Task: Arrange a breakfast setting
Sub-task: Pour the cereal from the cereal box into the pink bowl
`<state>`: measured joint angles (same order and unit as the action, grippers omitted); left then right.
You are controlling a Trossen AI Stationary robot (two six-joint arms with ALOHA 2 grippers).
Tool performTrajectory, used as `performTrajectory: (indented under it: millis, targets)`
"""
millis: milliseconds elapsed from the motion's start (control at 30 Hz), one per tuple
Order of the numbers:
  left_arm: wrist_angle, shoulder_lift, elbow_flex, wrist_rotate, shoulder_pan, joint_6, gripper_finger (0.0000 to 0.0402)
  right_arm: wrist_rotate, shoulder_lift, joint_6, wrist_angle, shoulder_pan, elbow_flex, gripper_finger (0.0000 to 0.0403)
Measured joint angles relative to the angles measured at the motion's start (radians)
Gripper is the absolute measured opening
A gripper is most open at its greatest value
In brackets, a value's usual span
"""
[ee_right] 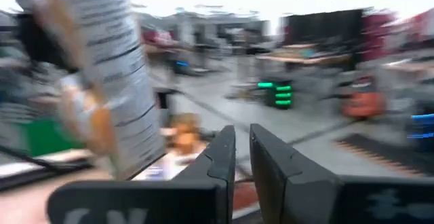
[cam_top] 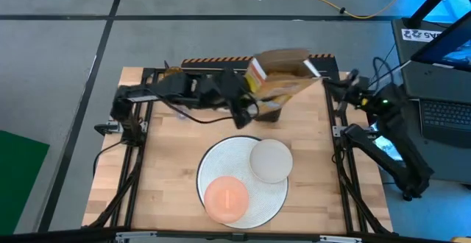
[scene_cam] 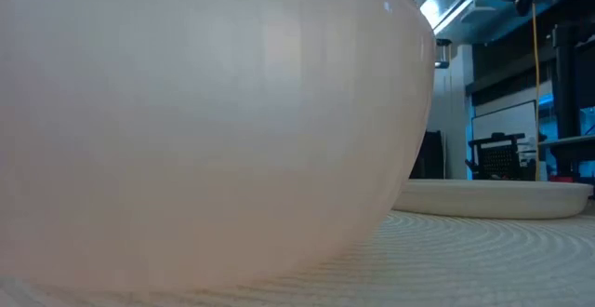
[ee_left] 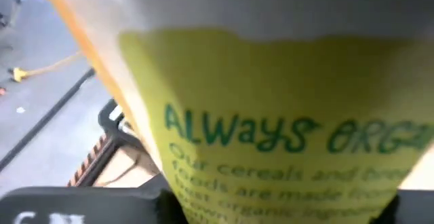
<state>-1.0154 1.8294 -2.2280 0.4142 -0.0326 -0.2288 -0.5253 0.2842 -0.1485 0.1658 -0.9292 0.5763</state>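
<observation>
A big round white placemat (cam_top: 254, 199) lies on the near middle of the wooden table. An orange bowl (cam_top: 227, 199) stands on its near part and fills the low view (scene_cam: 186, 130). A small pale plate (cam_top: 271, 160) sits on its far right part. Above the table's far middle a cereal box (cam_top: 283, 81) hangs tilted, its flaps open, with my left gripper (cam_top: 257, 109) gripping it. My right gripper (cam_top: 344, 83) is at the far right edge, shut and empty (ee_right: 242, 149). My left gripper pinches the cereal box between its two fingers (ee_left: 81, 207), one on each side of the yellow printed panel (ee_left: 271, 149), near the box's lower end. The fingers come from the table's left, slanting down. The box is lifted clear and tilted, open top toward the far right.
Black frame rails (cam_top: 140, 147) run along the table's left and right sides. Bare wood (cam_top: 173, 155) lies left of the placemat. A laptop (cam_top: 445, 114) and cables sit beyond the right edge.
</observation>
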Motion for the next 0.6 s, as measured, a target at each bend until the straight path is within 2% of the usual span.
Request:
performTrajectory:
  millis: [133,267,400,600]
  targets:
    - [-0.112,-0.067,0.001,-0.038,0.009,0.0,0.0115,-0.099,0.002,-0.18,-0.159,0.025,-0.14,0.0037]
    - [-0.27,-0.151,0.001,-0.202,0.022,0.016,0.0114,-0.05,0.001,-0.313,-0.16,0.075,-0.203,0.0037]
    - [-0.427,-0.221,0.002,-0.293,0.014,0.029,0.0117,0.042,-0.001,-0.354,-0.169,0.096,-0.206,0.0037]
    - [-0.574,-0.312,0.0,-0.406,-0.005,0.027,0.0115,-0.035,0.004,-0.34,-0.156,0.099,-0.206,0.0037]
